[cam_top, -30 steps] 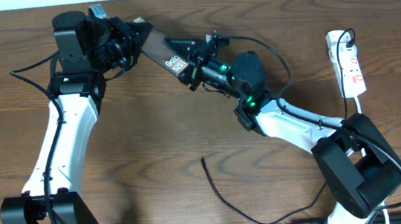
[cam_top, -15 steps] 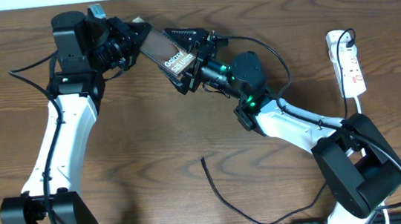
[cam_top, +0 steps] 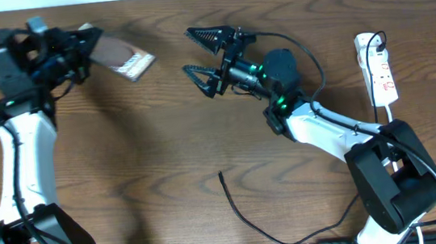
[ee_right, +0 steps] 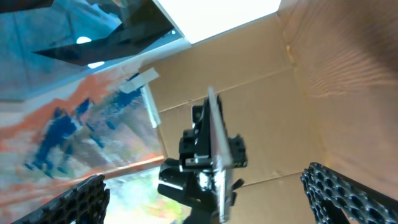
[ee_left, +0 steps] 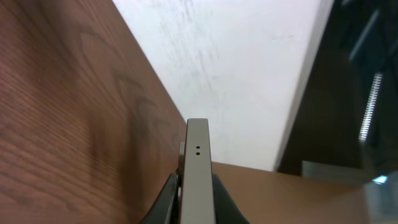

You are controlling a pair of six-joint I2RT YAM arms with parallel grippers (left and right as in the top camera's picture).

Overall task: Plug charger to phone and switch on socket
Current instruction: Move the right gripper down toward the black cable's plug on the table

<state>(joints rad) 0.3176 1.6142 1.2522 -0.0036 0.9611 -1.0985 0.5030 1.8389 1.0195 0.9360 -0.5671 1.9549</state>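
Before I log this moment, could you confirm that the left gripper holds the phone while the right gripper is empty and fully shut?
Not quite: the right gripper is empty but wide open, not shut; the overhead view shows its two fingers spread far apart. The left gripper does hold the phone.

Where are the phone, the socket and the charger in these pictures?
phone [cam_top: 126, 58], overhead view, middle of its brown back.
socket [cam_top: 381, 71], overhead view, middle of the white strip.
charger [cam_top: 222, 178], overhead view, cable just behind its free tip.
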